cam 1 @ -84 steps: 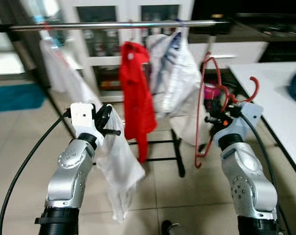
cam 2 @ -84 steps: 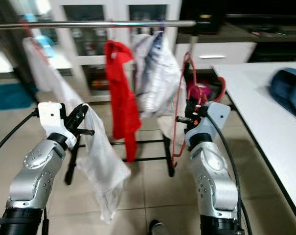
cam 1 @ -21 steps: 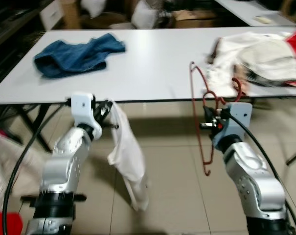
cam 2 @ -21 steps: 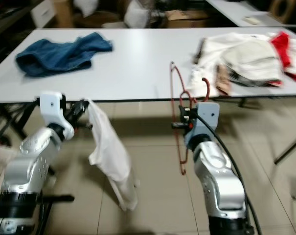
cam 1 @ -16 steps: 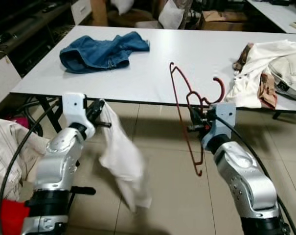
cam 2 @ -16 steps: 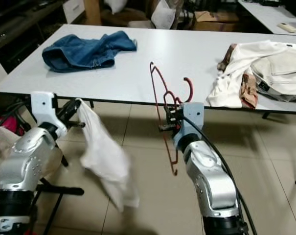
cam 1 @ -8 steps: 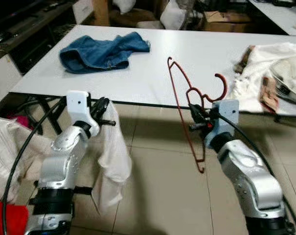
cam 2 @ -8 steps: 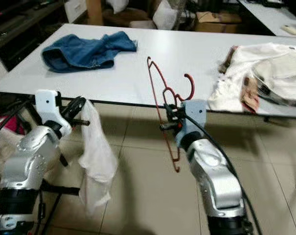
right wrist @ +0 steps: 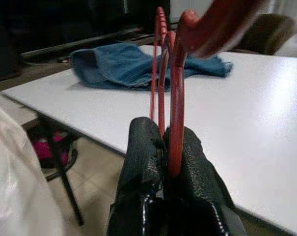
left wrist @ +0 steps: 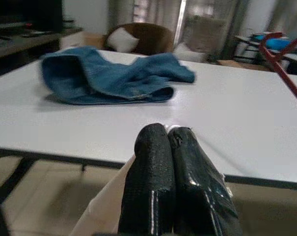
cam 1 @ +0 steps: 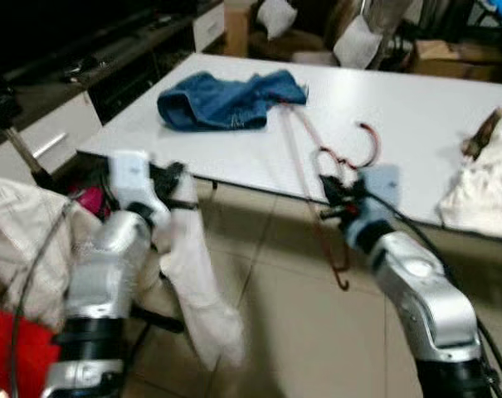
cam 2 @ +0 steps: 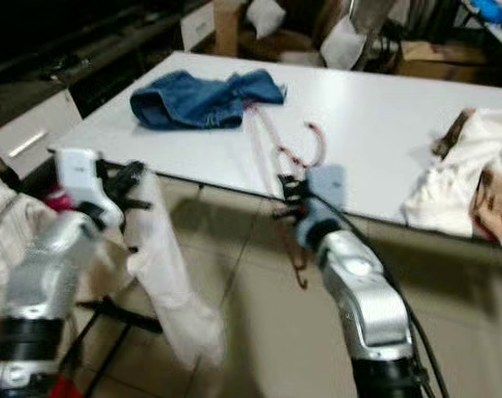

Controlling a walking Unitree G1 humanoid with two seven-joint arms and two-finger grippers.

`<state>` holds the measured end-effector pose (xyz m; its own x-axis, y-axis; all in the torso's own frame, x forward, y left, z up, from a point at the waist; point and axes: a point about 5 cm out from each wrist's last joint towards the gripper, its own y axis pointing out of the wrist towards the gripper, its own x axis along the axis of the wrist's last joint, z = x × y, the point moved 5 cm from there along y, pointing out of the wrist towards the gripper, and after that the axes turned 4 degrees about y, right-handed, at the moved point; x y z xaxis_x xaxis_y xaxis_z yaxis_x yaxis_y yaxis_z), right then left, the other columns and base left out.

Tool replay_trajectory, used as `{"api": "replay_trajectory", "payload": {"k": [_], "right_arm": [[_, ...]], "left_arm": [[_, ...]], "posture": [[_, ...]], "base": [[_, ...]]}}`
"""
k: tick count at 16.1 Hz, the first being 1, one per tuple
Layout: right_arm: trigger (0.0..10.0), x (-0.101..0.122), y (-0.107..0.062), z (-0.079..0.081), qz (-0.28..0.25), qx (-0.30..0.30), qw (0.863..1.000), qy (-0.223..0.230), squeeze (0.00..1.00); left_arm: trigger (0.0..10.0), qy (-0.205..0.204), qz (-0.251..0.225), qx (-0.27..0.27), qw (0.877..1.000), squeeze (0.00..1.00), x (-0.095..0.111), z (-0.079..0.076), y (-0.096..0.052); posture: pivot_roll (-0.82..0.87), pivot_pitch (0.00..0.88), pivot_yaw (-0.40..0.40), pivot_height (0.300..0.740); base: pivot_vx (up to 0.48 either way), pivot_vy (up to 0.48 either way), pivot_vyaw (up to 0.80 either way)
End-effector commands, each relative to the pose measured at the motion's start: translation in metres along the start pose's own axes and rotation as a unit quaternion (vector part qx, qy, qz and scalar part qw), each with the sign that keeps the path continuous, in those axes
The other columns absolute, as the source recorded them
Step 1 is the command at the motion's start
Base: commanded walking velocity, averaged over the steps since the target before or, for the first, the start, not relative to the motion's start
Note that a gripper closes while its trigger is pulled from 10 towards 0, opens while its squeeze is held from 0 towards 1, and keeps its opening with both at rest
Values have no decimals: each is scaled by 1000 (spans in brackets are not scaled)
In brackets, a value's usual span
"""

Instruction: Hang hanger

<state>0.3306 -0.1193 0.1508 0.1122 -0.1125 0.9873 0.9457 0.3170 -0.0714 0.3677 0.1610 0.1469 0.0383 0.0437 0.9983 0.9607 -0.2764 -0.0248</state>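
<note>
Left pincer (left wrist: 170, 172) is clenched on a limp white cloth garment (cam 1: 197, 298) dangling beside the white counter (cam 1: 416, 124). A crumpled blue denim garment (cam 1: 226, 98) lies on it. Right pincer (right wrist: 165, 162) grips the thin red wire hanger (right wrist: 170, 88) upright at the counter's near edge.

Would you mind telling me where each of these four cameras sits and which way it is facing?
Left eye view: head camera, looking forward and down at the white table, both silver arms in front.
Right eye view: its stereo twin, same scene.
Left wrist view: along the left gripper, shut on a white cloth, toward the blue jeans.
Right wrist view: along the right gripper, clamping the red hanger.
All four share the jeans and table.
</note>
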Motion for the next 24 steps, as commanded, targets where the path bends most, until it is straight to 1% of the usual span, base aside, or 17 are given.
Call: {"api": "replay_trajectory", "payload": {"k": [1, 3, 4, 6, 8, 10, 11, 13, 14, 15, 17, 19, 20, 22, 24], "right_arm": [[10000, 10, 3, 10, -21, 13, 1000, 0, 0], [10000, 11, 6, 11, -20, 12, 1000, -2, 0], [10000, 11, 5, 14, -20, 20, 1000, -5, 0], [10000, 8, 4, 9, -17, 12, 1000, -6, 0], [10000, 11, 5, 8, -23, 8, 1000, -3, 0], [10000, 11, 7, 12, -22, 14, 1000, -2, 0], [10000, 10, 6, 14, -20, 20, 1000, -6, 0], [10000, 8, 6, 10, -19, 11, 1000, -7, 0], [10000, 11, 7, 8, -24, 7, 1000, -4, 0], [10000, 12, 9, 9, -25, 6, 1000, -4, 0], [10000, 11, 9, 15, -21, 22, 1000, -7, 0], [10000, 6, 7, 11, -15, 16, 1000, -8, 0], [10000, 9, 8, 10, -18, 13, 1000, 3, 0], [10000, 7, 10, 13, -12, 19, 1000, 2, 0], [10000, 5, 7, 18, -6, 37, 999, -2, 0]], "left_arm": [[10000, 11, -18, 9, 1000, 0, 12, 8, 0], [10000, 15, -23, 9, 1000, 0, 18, 11, 4], [10000, 13, -26, 11, 1000, 0, 20, 12, 4], [10000, 14, -19, 7, 1000, 0, 13, 8, 2], [10000, 13, -19, 5, 1000, 0, 13, 7, 2], [10000, 16, -26, 9, 1000, 0, 20, 12, 4], [10000, 15, -26, 12, 999, 0, 20, 13, 4], [10000, 18, -22, 8, 1000, 0, 16, 12, 4], [10000, 17, -24, 7, 1000, 0, 18, 11, 4], [10000, 20, -24, 7, 999, 0, 19, 13, 6], [10000, 20, -33, 13, 999, 0, 26, 17, 7], [10000, 20, -26, 10, 999, 0, 20, 16, 6], [10000, 16, -27, 2, 1000, 0, 22, 12, 8], [10000, 18, -33, 0, 999, 0, 27, 11, 12], [10000, 16, -38, 3, 999, 0, 29, 12, 10]], "posture": [[-78, 0, 34, 740], [-78, 0, 22, 740], [-80, 0, 29, 740], [-80, 0, 37, 740], [-80, 0, 33, 740], [-75, 0, 29, 740], [-74, 0, 33, 740], [-72, 0, 39, 740], [-73, 0, 41, 740], [-72, 0, 32, 740], [-71, 0, 38, 740], [-75, 0, 48, 740], [-77, 0, 53, 740], [-76, 0, 39, 740], [-79, 0, 48, 740]], "base": [[364, 0, 0], [366, 0, 0], [360, 0, 0], [366, 0, 0], [366, 0, 0], [366, 0, 0], [364, 0, 0], [364, 0, 0], [364, 0, 0], [364, 0, 0], [364, 0, 0], [368, 0, 0], [364, 0, 0], [368, 0, -644], [366, 0, -800]]}}
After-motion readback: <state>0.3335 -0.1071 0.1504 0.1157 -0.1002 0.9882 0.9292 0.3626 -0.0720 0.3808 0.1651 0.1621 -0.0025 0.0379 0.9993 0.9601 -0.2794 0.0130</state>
